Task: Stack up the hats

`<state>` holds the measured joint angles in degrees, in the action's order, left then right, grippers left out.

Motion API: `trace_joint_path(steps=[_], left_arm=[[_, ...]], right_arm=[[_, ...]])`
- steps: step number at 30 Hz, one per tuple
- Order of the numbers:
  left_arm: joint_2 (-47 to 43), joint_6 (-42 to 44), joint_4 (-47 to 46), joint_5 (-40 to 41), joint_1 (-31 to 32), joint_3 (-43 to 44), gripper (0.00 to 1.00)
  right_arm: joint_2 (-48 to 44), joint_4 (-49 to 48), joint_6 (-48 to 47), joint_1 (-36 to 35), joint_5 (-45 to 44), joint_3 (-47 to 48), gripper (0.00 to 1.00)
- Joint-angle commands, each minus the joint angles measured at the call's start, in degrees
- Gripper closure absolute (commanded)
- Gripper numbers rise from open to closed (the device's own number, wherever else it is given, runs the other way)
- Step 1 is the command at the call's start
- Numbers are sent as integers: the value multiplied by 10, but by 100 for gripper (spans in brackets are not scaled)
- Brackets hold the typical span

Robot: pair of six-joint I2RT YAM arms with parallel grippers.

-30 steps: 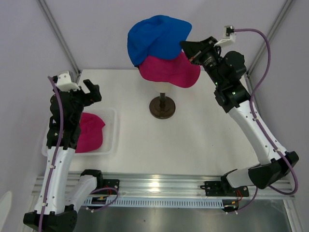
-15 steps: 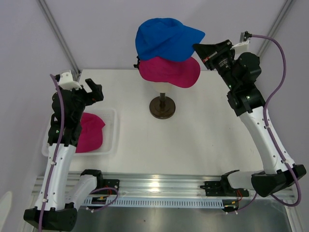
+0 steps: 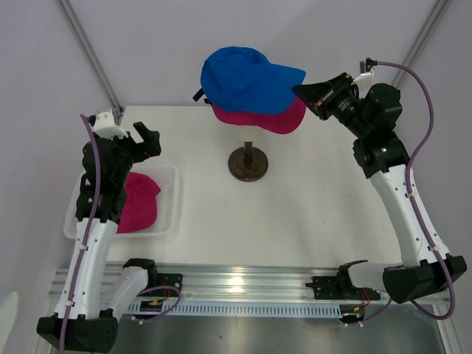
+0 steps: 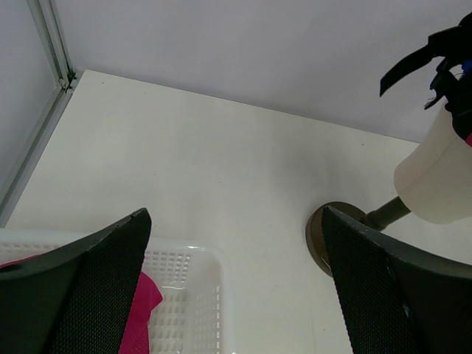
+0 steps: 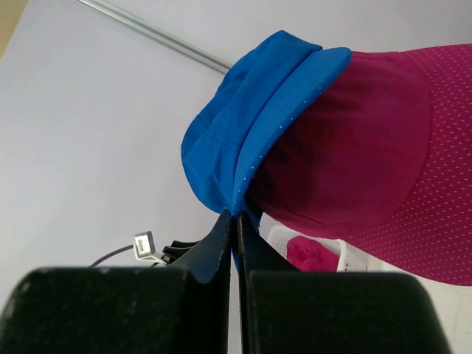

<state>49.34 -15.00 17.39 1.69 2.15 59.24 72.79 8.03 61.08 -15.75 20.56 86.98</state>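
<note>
My right claw (image 3: 298,90) is clenched on the brim edge of the blue hat (image 3: 243,76). In my right wrist view the fingers (image 5: 221,243) meet with a sliver of blue fabric pinched between their tips. From that claw the blue hat spreads out to the left, raised well above the bench (image 3: 310,199). Its crown sits on top of a magenta hat (image 3: 276,118). That magenta hat lies just below and left of the right claw, and its brim pokes out under the blue one.

Both hats cover the cream mannequin head (image 4: 435,184), which rises from a dark round stand (image 3: 248,164) below and left of the right claw.

My left claw (image 3: 141,139) is released, with its jaws spread wide and nothing between them. It hovers over the far corner of the white basket (image 3: 174,200). A second magenta hat (image 3: 137,203) lies inside that basket, beneath and to the near side of the left claw. The stand is off to that claw's right.
</note>
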Motion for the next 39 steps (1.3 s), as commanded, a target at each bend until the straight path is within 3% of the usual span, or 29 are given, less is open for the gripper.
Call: trace_joint_path(steps=[1,14,22,39], left_arm=[[-3,-9,-26,-13,-7,-4,0],[13,-19,-31,-29,-7,4,1],[44,-26,-45,-51,-7,28,0],[201,-85,-123,-166,-5,184,1]], right_arm=[[9,-4,11,26,61,-6,100],[45,-26,21,121,114,-17,100],[65,-23,-19,126,161,-74,100],[129,-18,-161,126,214,-96,100]])
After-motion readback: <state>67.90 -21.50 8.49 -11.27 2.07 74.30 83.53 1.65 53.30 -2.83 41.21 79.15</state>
